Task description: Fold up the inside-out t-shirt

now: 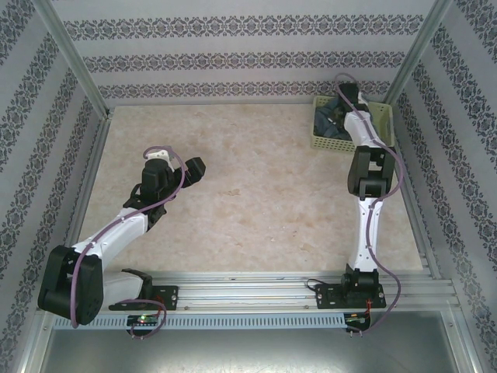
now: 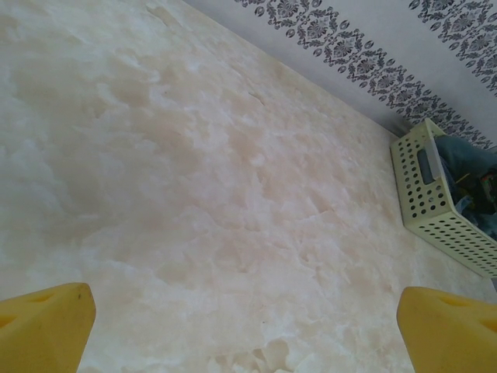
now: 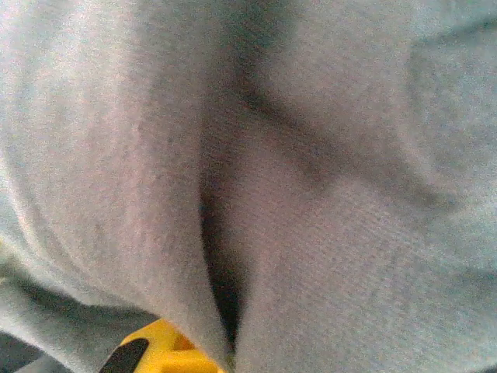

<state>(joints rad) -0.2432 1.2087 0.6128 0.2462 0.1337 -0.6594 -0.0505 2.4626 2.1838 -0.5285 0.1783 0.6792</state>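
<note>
**Opening stage of the fold.** The inside-out t-shirt (image 1: 329,124) lies crumpled in the light green basket (image 1: 382,110) at the far right corner of the surface (image 1: 248,202). None of it is spread out and no fold is made.

The right arm (image 1: 365,171) reaches forward and down into the basket, with the right jaws buried among the cloth. In the right wrist view the blue-grey cloth (image 3: 326,202) presses close to the lens, and a dark crease runs down to a yellow finger (image 3: 167,351) at the bottom edge. The right jaws are closed. The crease drawn toward the finger suggests that a pinch of the shirt is caught between them, though cloth hides the contact itself.

The left arm (image 1: 124,225) hangs over the left half of the surface, well apart from the basket. The left jaws stand wide open, yellow fingertips (image 2: 46,322) far apart with nothing between them. Beyond them the left wrist view takes in the basket's perforated wall (image 2: 431,194), with the shirt (image 2: 470,167) heaped inside.

- **Done, by this evidence:** at most the first grasp.
- **Left to do:** lifting the shirt out of the basket, laying it flat on the open surface, and then the folds themselves.

The task sentence does not say whether the garment must first be turned right side out.
</note>
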